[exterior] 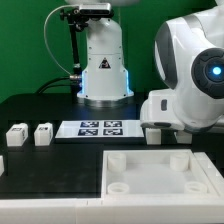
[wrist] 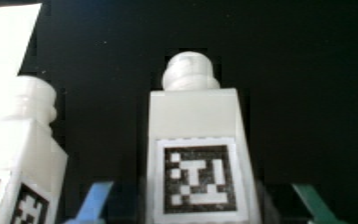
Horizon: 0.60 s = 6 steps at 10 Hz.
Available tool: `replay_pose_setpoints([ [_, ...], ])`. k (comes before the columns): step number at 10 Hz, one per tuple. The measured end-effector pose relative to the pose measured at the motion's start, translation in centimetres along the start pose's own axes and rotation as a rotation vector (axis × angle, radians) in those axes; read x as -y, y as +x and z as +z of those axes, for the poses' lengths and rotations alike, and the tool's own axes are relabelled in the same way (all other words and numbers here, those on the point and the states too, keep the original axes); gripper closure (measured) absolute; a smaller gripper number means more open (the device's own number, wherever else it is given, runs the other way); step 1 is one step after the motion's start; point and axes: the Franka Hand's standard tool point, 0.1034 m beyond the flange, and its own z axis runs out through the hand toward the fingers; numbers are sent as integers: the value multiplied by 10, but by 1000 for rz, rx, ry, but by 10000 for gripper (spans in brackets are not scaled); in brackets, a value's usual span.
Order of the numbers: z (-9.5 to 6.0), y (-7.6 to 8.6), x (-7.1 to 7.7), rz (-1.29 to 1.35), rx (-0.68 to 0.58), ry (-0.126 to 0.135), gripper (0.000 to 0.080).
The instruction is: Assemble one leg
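Observation:
In the wrist view a white leg (wrist: 194, 125) lies on the black table, with its black-and-white tag (wrist: 195, 176) facing the camera and its rounded peg end pointing away. My gripper (wrist: 204, 202) is open. Its blue and green fingers (wrist: 96, 200) stand on either side of this leg, with a gap on each side. A second leg (wrist: 27, 150) lies right beside it. In the exterior view the arm's white wrist (exterior: 190, 85) hides the fingers, and two legs show just below it. Two more legs (exterior: 17, 133) (exterior: 42, 133) stand at the exterior view's left.
The large white tray with round corner sockets (exterior: 150, 178) lies at the front, and the marker board's edge shows in the wrist view (wrist: 2, 40). The marker board (exterior: 100, 128) lies mid-table in front of the arm's base (exterior: 104, 70). A white part (exterior: 2, 163) sits at the far left edge.

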Motion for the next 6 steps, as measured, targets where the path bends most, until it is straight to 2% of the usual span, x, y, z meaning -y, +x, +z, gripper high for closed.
replay_pose_setpoints([
  [1, -2, -1, -1, -6, 2, -2, 509],
  [2, -25, -11, -9, -46, 25, -9, 509],
  [3, -58, -21, -16, -70, -12, -2, 509],
  [4, -79, -35, -20, -78, -67, -10, 508],
  [5, -86, -46, -20, -80, -78, -13, 508],
  [6, -87, -34, -15, -83, -153, 2, 508],
])
